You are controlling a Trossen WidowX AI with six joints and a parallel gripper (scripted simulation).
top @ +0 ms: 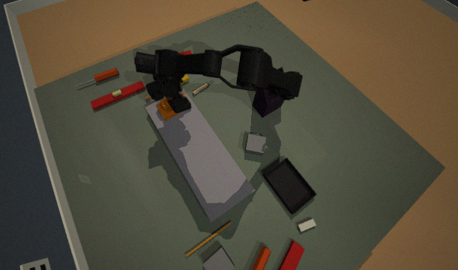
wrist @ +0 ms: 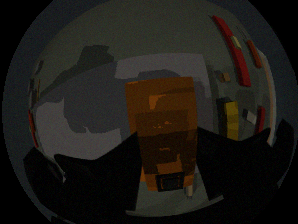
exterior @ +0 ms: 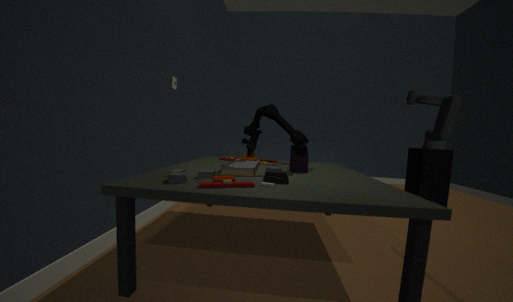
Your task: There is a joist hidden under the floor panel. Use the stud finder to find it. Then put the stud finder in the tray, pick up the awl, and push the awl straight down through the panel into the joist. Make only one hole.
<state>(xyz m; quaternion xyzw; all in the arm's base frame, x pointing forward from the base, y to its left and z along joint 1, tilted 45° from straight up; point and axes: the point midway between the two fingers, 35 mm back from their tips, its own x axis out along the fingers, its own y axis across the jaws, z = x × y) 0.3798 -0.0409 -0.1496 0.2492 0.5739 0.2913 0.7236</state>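
The orange stud finder (top: 165, 110) (wrist: 162, 117) is held in my gripper (top: 169, 103) (exterior: 250, 153) (wrist: 165, 129), which is shut on it. It is at the far end of the pale floor panel (top: 210, 161) (exterior: 241, 169) (wrist: 92, 110), on the surface or just over it; the frames do not show which. No hole is visible on the part of the panel that shows. The awl (top: 201, 88), with a beige handle and thin tip, lies on the table beyond the panel's far end. The black tray (top: 288, 185) (exterior: 275, 178) is empty, to the right of the panel's near end.
A red level (top: 129, 91) (wrist: 231, 50), an orange screwdriver (top: 106, 75) and a yellow object (top: 184, 79) (wrist: 231, 120) lie around the far end. A grey block (top: 255, 144) is between panel and arm base. A pencil (top: 208, 239) and white block (top: 306, 225) lie nearer.
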